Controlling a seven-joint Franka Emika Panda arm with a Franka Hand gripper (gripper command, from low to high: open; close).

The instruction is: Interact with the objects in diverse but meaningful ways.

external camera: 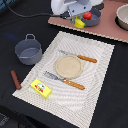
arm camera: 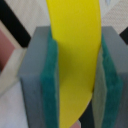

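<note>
While the pincer clamps the yellow banana, striped cloth mat on black tabletop, pink board behind.

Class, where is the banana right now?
The banana is clamped between the gripper's green pads. In the exterior view it hangs at top centre, over the pink board, beside the tomato in the pan.

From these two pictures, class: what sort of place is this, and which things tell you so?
Probably a tabletop play-kitchen set up for a robot, not a real kitchen. A striped mat holds a round plate between a knife and fork, a small grey pot sits beside it, and the gripper holds a yellow toy banana.
</note>
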